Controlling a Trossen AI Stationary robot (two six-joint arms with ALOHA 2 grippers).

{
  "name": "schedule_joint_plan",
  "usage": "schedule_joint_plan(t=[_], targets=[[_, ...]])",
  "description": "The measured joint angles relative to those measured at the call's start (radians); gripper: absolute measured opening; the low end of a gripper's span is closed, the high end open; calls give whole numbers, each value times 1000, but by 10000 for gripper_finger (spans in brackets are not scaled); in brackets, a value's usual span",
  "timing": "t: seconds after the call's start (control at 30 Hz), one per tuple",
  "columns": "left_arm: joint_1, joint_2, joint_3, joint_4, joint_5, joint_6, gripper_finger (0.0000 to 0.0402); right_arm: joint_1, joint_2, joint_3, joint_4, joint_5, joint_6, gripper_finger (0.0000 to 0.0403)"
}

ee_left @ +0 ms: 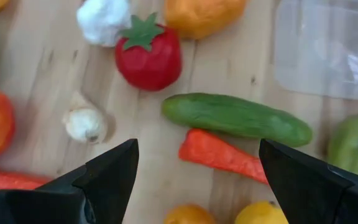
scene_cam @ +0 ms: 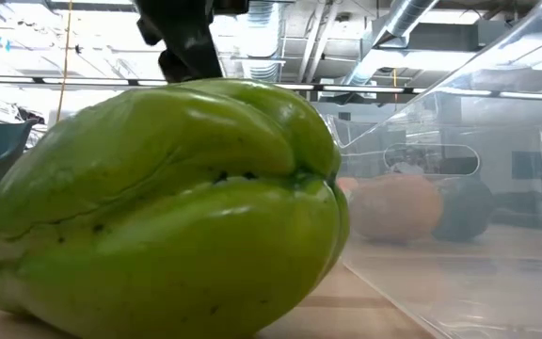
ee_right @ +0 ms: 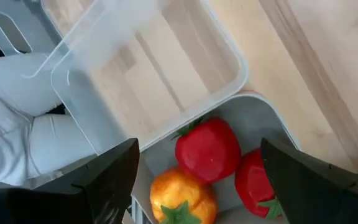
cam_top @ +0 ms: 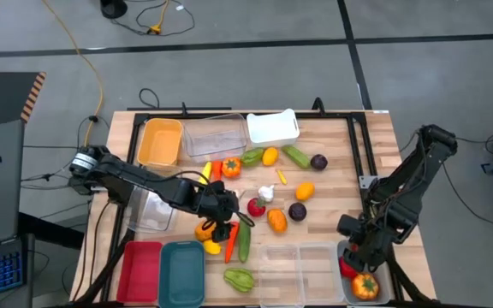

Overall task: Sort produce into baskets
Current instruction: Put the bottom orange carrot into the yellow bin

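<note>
The left gripper (ee_left: 197,180) hangs over the produce near the table's 7 o'clock area, its fingers spread apart with nothing between them. Just under it lie an orange carrot (ee_left: 222,155) and a green cucumber (ee_left: 236,116) side by side and touching, with a red tomato (ee_left: 149,53) and a small garlic bulb (ee_left: 86,122) near them — the tomato sits beside a larger white garlic (ee_left: 103,18).

The right gripper (ee_right: 197,180) hovers over the pale grey basket (ee_right: 260,109) at the table's 4 o'clock corner, fingers wide apart and empty. In that basket rest 2 red tomatoes (ee_right: 208,149) and an orange-yellow one (ee_right: 180,196), all bunched together. A clear basket (ee_right: 148,74) stands just beside it.

At 6 o'clock a green chayote lies by itself next to the clear baskets (cam_top: 298,265); the red basket (cam_top: 140,269) and teal basket (cam_top: 181,272) sit at 7 o'clock. The orange basket (cam_top: 160,141), another clear one and a white basket (cam_top: 273,127) line the 12 o'clock edge.
</note>
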Motion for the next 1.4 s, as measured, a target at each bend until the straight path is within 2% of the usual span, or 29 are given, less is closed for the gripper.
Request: schedule_joint_plan(t=[0.53,0.7,1.03,1.4], targets=[[-23,-1,-178,230,-11,-63,320,-14,0,0,5,30,0,361],[-36,19,-183,246,-13,-52,320,-14,0,0,5,31,0,361],[-54,144,-162,291,-13,-48,320,-14,-1,1,15,36,0,361],[-51,202,-162,307,-12,-71,320,-14,-1,1,20,54,0,361]])
